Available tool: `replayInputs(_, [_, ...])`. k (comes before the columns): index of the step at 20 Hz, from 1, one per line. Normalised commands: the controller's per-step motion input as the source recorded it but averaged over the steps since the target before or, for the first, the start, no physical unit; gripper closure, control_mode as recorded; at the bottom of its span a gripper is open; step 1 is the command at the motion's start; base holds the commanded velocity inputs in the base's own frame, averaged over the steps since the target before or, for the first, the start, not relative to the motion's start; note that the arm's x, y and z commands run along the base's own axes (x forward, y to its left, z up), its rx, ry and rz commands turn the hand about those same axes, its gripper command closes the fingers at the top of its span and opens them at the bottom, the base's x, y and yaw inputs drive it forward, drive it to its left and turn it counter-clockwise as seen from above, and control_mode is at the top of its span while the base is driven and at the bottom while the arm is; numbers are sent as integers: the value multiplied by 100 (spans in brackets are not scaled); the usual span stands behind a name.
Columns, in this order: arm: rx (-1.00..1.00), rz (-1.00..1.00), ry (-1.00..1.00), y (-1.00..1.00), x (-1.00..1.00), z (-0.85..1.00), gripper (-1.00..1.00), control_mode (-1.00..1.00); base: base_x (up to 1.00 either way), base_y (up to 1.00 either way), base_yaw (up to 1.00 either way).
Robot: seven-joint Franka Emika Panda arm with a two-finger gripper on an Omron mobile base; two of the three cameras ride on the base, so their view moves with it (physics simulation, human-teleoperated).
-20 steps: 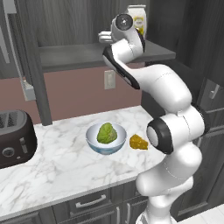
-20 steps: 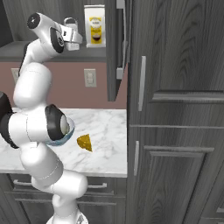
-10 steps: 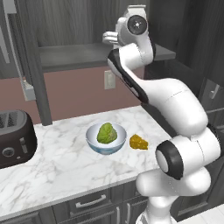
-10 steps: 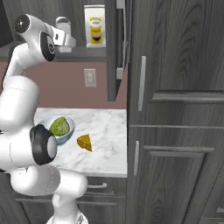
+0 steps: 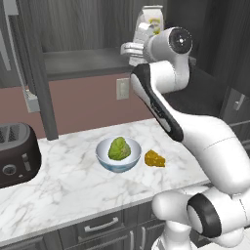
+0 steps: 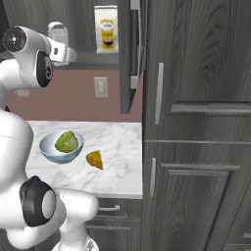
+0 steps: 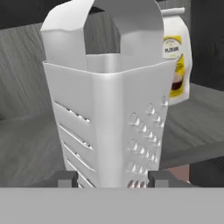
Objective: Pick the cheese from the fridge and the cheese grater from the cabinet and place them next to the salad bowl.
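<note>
Hand [image 7: 111, 178] draws back out of the dark grey wood-grain cabinet [image 5: 88, 63], fingers closed on the silver perforated box grater [image 7: 109, 118] carried off its shelf from beside a white-and-yellow flour bag [image 7: 177, 61]. Best to stay closed squarely on the flat sides, low down, while drawing it straight out.

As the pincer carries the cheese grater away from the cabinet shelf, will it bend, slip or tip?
The cheese grater looks like rigid metal, so it probably will not bend. Its smooth, tapering sides may slip between the fingertips flanking its base. Tall and gripped low, it might tip.
</note>
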Motion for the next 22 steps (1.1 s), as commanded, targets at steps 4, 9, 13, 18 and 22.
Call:
replayInputs(4, [0, 18, 3, 0, -87, 1, 100, -100, 0, 0, 0])
replayInputs(9, [0, 18, 4, 0, -85, 0, 100, -100, 0, 0, 0])
replayInputs(13, [0, 18, 2, 0, -87, 0, 100, -100, 0, 0, 0])
replayInputs(18, [0, 17, 0, 0, -87, 0, 100, -100, 0, 0, 0])
replayInputs(22, [0, 16, 0, 3, -84, 0, 100, -100, 0, 0, 0])
